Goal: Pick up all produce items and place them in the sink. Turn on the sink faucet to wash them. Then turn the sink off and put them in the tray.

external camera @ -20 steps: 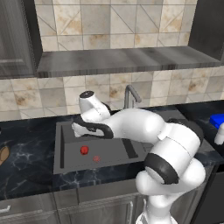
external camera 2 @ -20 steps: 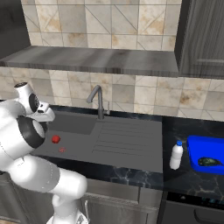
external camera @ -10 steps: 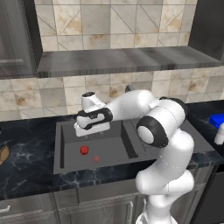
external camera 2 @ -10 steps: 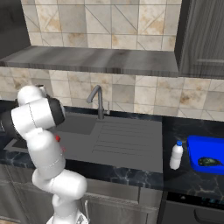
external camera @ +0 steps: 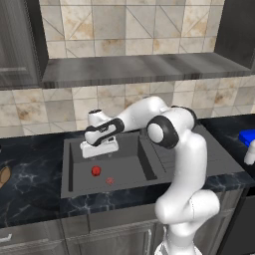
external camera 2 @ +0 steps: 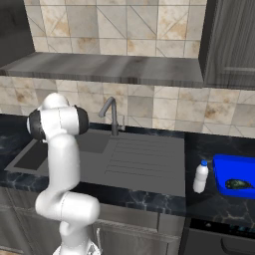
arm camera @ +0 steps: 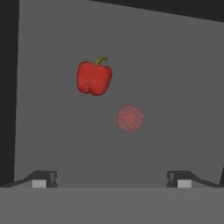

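- My gripper [external camera: 100,148]: hangs over the back part of the basin; my two dark fingertips [arm camera: 43,178] stand far apart with nothing between them.
- Sink [external camera: 124,169]: dark grey, matte, rectangular, with straight upright walls; the flat floor lies open on every side below me.
- Drainboard [external camera 2: 144,158]: ribbed, same grey, to the right of the basin (shallow parallel grooves).
- Red pepper [arm camera: 94,78]: glossy, lobed, with a short green stem; it lies on the sink floor, clear of all walls, also seen as a small red lump from the left base camera [external camera: 96,171].
- Drain mark [arm camera: 130,117]: round, pale red, finely ribbed, flat in the floor; near the pepper but not touching it.
- Faucet [external camera 2: 112,115]: slim dark metal, bent over at the top, standing at the back edge of the sink.
- Tray [external camera 2: 236,177]: bright blue, shallow, on the counter well to the right of the sink.
- Dark green oval piece [external camera 2: 238,184]: lying inside the tray.
- White bottle [external camera 2: 200,177]: rounded, upright, just left of the tray.
- Counter [external camera: 30,187]: black, marbled with pale veins, glossy.
- Tan oblong item [external camera: 4,176]: at the left edge of the counter, partly cut off.
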